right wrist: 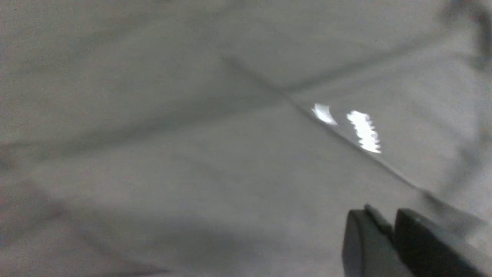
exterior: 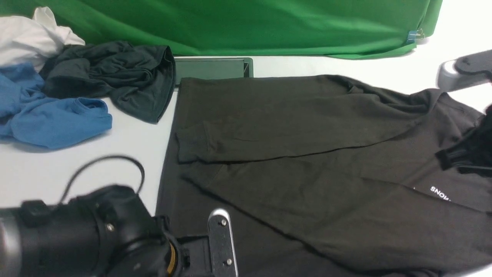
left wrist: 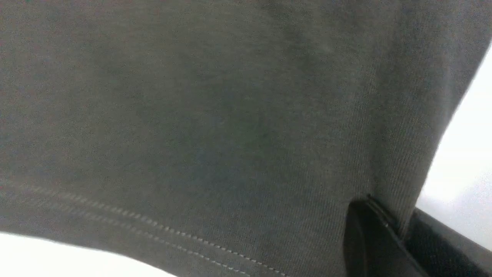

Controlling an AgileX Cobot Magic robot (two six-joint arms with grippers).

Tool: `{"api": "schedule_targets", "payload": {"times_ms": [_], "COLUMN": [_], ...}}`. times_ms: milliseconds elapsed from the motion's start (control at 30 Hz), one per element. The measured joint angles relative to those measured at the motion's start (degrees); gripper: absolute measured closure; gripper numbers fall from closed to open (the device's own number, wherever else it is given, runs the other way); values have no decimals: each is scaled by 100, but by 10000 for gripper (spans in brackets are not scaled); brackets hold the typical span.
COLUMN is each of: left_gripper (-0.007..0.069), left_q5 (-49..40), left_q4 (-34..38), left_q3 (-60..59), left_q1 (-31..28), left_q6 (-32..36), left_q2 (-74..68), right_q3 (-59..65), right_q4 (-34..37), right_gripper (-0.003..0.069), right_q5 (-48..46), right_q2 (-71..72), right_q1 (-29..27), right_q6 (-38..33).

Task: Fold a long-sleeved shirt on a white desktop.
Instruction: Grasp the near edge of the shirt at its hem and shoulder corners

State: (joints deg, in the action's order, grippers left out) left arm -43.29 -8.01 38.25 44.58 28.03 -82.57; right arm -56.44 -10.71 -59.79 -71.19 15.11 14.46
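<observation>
Pinching the shirt [exterior: 307,127] near its hem, the left gripper [left wrist: 403,234] is pressed together on cloth at 7 o'clock. The shirt is spread on the desk [exterior: 127,154] from centre to 3 o'clock, sleeves laid across it. Whether the right gripper [right wrist: 388,234] is spread cannot be told. The body fold is judged in hand; next the hem must be lifted and carried towards 3 o'clock.
</observation>
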Motion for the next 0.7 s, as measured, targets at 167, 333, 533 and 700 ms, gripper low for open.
{"api": "schedule_targets", "payload": {"times_ms": [167,333,533,700], "left_gripper": [595,595,595,595], "left_q5": [-287,-347,-287,-185], "left_q4": [290,401,602,765], "left_q3": [137,137,137,137], "left_q1": [0,0,0,0], "left_q6": [-5,-20,-20,-20], "left_q2": [462,999,1205,1206], "right_q3": [655,1754,2443,2476], "right_q4": [-12,93,493,614], "right_gripper": [364,217,213,214], "right_q5": [112,844,1706,2377], "right_q2": [2,9,0,-322], "right_q1": [-803,-2027,-3009,-3159], "right_q6": [341,935,1565,1606]}}
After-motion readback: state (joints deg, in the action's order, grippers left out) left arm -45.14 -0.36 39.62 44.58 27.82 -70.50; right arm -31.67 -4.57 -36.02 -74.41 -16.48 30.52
